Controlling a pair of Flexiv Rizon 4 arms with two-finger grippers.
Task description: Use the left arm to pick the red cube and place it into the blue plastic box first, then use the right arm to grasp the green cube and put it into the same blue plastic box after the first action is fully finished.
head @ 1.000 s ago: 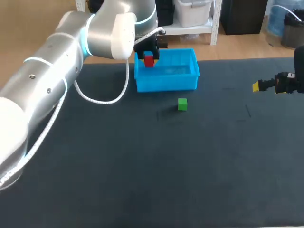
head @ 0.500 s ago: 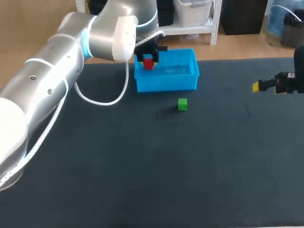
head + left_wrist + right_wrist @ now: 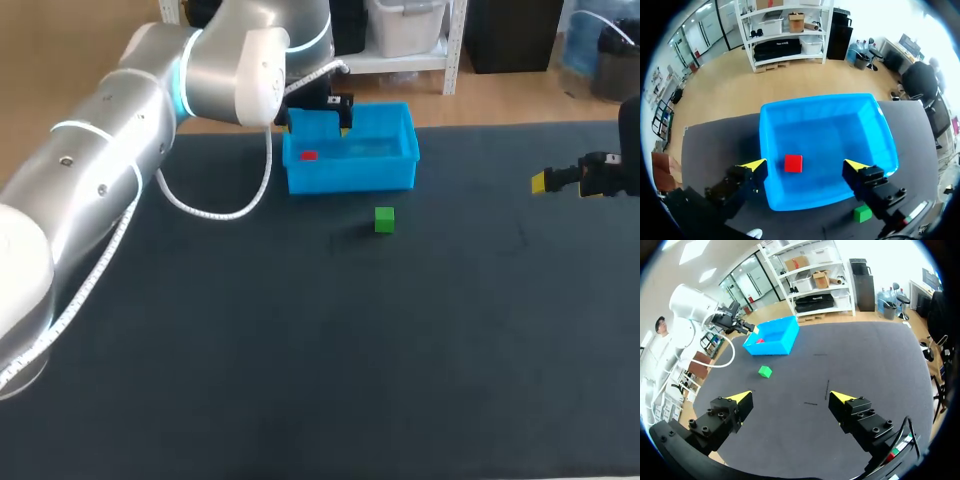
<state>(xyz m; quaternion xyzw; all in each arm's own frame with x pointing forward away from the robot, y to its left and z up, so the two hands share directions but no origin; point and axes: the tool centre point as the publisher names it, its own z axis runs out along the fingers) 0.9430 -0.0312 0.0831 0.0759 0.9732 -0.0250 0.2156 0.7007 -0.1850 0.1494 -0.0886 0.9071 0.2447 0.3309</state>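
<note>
Dark table (image 3: 300, 350); red cube (image 3: 793, 163) loose on floor of blue box (image 3: 350, 178), left gripper (image 3: 805, 165) above it, fingers spread wide, empty; right gripper (image 3: 790, 396) likewise wide, empty, well apart from green cube (image 3: 384, 220); risk: knocking green cube aside through off-centre approach.

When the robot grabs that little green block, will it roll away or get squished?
Probably not roll: the green block has flat faces and sits square on the dark table. It looks solid with crisp edges, so it likely stays stiff. Being small, it is probably light and might slide if the right pincer nudges one side first.
</note>
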